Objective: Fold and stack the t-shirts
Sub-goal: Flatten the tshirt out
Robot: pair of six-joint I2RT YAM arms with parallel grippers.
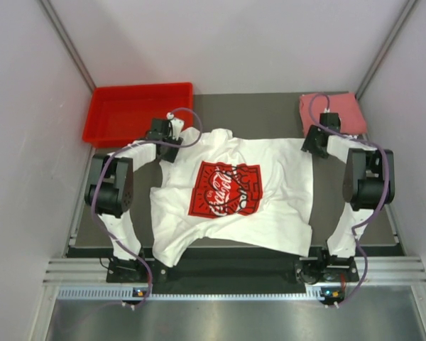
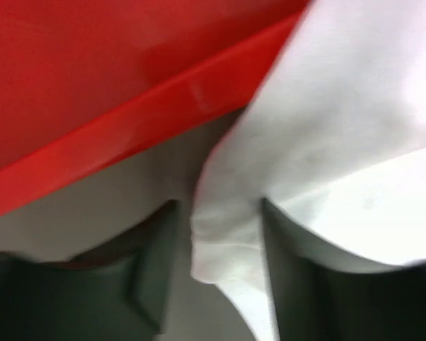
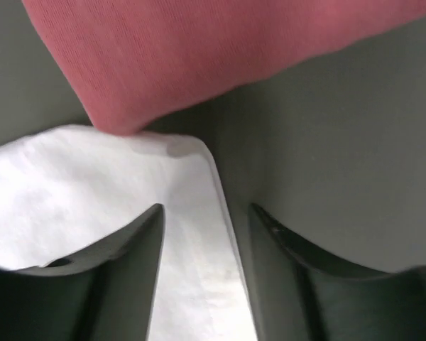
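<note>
The white t-shirt (image 1: pixel 270 188) with a red printed logo (image 1: pixel 224 188) lies spread face up in the middle of the table. My left gripper (image 1: pixel 174 142) stands at its far left shoulder. In the left wrist view this gripper (image 2: pixel 220 227) is open, with a bunched fold of the white t-shirt (image 2: pixel 227 213) between its fingers. My right gripper (image 1: pixel 314 144) is over the far right corner. In the right wrist view it (image 3: pixel 206 220) is open astride the white t-shirt's edge (image 3: pixel 192 234). The folded pink-red t-shirt (image 1: pixel 337 110) (image 3: pixel 220 50) lies just beyond it.
A rigid red plastic bin (image 1: pixel 138 112) (image 2: pixel 92 92) stands at the far left, close to the left gripper. White walls close in the table on the left, right and back. The dark mat (image 1: pixel 270 114) shows between the bin and the pink-red t-shirt.
</note>
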